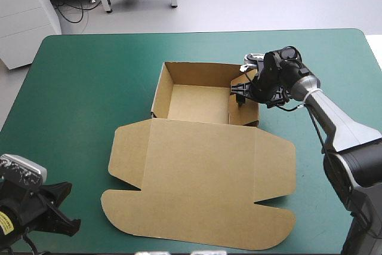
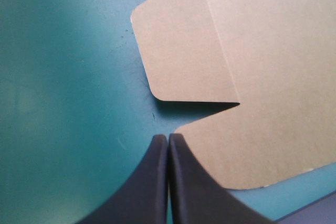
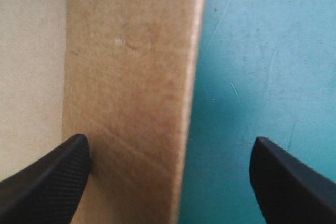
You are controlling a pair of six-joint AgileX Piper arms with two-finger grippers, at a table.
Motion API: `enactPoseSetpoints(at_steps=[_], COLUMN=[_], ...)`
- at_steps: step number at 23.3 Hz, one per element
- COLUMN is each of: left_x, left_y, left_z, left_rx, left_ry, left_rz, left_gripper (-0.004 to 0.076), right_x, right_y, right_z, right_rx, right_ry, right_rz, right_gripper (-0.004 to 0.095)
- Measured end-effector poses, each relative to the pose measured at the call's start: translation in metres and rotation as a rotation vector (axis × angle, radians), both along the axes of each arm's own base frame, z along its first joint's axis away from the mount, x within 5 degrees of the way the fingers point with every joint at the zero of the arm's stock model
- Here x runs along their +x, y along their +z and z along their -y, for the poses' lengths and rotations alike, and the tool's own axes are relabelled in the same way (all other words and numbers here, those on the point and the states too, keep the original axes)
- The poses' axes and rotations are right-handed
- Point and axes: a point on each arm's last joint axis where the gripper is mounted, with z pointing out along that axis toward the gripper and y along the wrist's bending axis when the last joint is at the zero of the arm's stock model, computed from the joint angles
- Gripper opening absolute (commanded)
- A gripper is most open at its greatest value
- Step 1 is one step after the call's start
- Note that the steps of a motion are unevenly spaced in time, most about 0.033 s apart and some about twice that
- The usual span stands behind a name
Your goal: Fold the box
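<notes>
The brown box (image 1: 203,147) lies mid-table as an open tray with raised walls at the far side and its lid flat toward the near edge. My right gripper (image 1: 243,91) hangs over the tray's right wall (image 3: 136,93), open, one finger inside the tray and the other outside over the teal-green cover. My left gripper (image 1: 62,210) hangs high at the near left corner, shut and empty. Just ahead of the left gripper (image 2: 167,139), its wrist view shows the lid's left flap (image 2: 184,45) and a notch.
Teal-green cover (image 1: 77,88) lies bare to the left of the box and beyond its far wall. The table's right edge (image 1: 373,58) runs close behind my right arm.
</notes>
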Motion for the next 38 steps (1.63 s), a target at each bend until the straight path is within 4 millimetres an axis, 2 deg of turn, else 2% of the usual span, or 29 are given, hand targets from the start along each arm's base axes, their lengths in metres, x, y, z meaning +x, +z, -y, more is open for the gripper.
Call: enactPoseSetpoints(at_steps=[3,5,6,7,8,9,16,17,19,21,22,23,26,28,29,32,35,38], left_x=[-0.008,-0.011,-0.012,-0.014,-0.014,-0.015,-0.016,-0.016,-0.016,-0.015,-0.015,-0.015,-0.015,-0.015,-0.015,-0.015,-0.014,-0.014], left_y=[-0.019,-0.027,-0.031,-0.038,-0.042,-0.046,-0.047,-0.047,-0.047,-0.047,-0.047,-0.047,-0.047,-0.047,-0.047,-0.047,-0.047,-0.047], left_z=[-0.003,-0.004,-0.004,-0.005,-0.005,-0.006,-0.007,-0.007,-0.007,-0.008,-0.009,-0.01,-0.01,-0.01,-0.01,-0.011,-0.011,-0.012], left_rx=[-0.005,-0.003,-0.005,-0.004,-0.002,0.0,0.006,0.006,0.006,0.025,0.037,0.042,0.045,0.045,0.046,0.053,0.061,0.064], left_ry=[0.003,0.002,0.006,0.009,0.009,0.009,0.013,0.013,0.013,0.013,0.02,0.023,0.025,0.025,0.025,0.024,0.028,0.027], left_rz=[-0.019,-0.027,-0.033,-0.043,-0.048,-0.054,-0.048,-0.049,-0.049,-0.04,-0.035,-0.033,-0.031,-0.03,-0.03,-0.027,-0.023,-0.022], left_gripper=[-0.0032,-0.0032,-0.0032,-0.0032,-0.0032,-0.0032,-0.0032,-0.0032,-0.0032,-0.0032,-0.0032,-0.0032,-0.0032,-0.0032,-0.0032,-0.0032,-0.0032,-0.0032], right_x=[0.003,0.004,0.004,0.004,0.004,0.004,0.004,0.004,0.009,0.018,0.021,0.021,0.019,0.015,0.012,0.007,0.004,0.002], right_y=[-0.007,-0.008,-0.008,-0.008,-0.008,-0.008,-0.005,-0.001,0.02,0.054,0.076,0.089,0.119,0.132,0.136,0.132,0.124,0.113], right_z=[-0.001,-0.002,-0.002,-0.002,-0.002,-0.002,0.001,0.003,0.014,0.038,0.059,0.074,0.117,0.149,0.178,0.222,0.258,0.285], right_rx=[-0.002,-0.001,0.0,0.001,0.001,0.002,-0.029,-0.043,-0.086,-0.133,-0.147,-0.153,-0.179,-0.206,-0.232,-0.259,-0.266,-0.268], right_ry=[-0.001,-0.001,-0.001,-0.001,-0.001,-0.001,0.008,0.008,0.02,0.027,0.002,-0.017,-0.089,-0.149,-0.199,-0.294,-0.374,-0.435], right_rz=[-0.008,-0.008,-0.007,-0.006,-0.006,-0.007,-0.011,-0.013,0.009,0.097,0.163,0.199,0.286,0.319,0.32,0.299,0.268,0.233], right_gripper=[0.0675,0.0542,0.0368,0.0261,0.0048,-0.0029,-0.0023,-0.0023,-0.0023,-0.0023,-0.0023,-0.0023,-0.0023,-0.0023,-0.0023,-0.0023,-0.0023,-0.0023])
